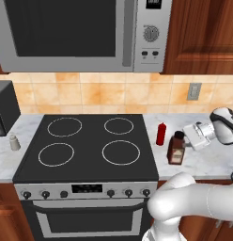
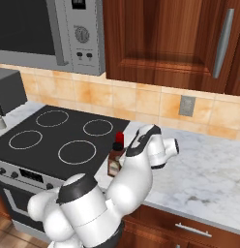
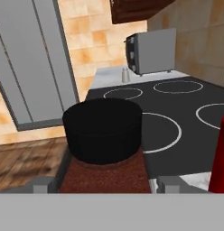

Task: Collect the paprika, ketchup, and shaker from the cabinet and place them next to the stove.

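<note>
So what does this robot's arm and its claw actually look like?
The arm is glossy white with rounded, bulbous segments and dark grey to black bands at the joints. The gripper is a small pale block; its two finger tips are small and grey. No cables or markings show.

The stove [image 1: 90,141] sits under a microwave [image 1: 83,33]. On the counter [image 1: 207,162] right of the stove, the ketchup [image 1: 160,134] stands upright, and the paprika [image 1: 176,148] stands just beside it, nearer the front. The gripper [image 1: 190,136] is close by the paprika's right side. Left of the stove stands the shaker [image 1: 14,141], near a toaster [image 1: 5,113].
</note>
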You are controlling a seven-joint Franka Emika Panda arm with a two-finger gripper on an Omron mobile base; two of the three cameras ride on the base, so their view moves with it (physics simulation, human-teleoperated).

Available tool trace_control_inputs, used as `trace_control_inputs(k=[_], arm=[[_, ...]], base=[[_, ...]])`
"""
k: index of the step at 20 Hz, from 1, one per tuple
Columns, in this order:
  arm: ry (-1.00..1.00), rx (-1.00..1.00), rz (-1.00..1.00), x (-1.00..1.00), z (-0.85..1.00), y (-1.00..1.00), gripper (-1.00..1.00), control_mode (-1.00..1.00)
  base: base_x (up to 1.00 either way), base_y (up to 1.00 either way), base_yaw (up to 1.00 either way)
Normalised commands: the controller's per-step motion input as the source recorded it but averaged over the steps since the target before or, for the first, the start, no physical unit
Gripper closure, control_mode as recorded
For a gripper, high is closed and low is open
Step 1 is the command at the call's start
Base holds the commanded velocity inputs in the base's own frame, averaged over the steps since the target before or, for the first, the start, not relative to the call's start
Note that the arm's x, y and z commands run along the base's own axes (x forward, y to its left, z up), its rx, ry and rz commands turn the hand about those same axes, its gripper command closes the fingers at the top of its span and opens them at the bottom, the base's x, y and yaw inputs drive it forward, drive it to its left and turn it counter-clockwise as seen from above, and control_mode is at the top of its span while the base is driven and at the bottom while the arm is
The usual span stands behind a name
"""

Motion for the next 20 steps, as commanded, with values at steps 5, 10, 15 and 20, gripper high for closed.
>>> trace_control_inputs(k=[5,10,15,20], arm=[[-0.06,0.00,0.00,-0.14,0.00,-0.01,-1.00,-1.00],[-0.01,0.00,0.00,-0.08,0.15,-0.08,-1.00,-1.00],[0.00,-0.01,0.00,0.01,0.33,-0.18,-1.00,-1.00],[0.00,-0.01,0.00,-0.04,0.28,-0.19,-1.00,-1.00]], base=[[0.00,0.00,0.00],[0.00,0.00,0.00],[0.00,0.00,0.00],[0.00,0.00,0.00]])
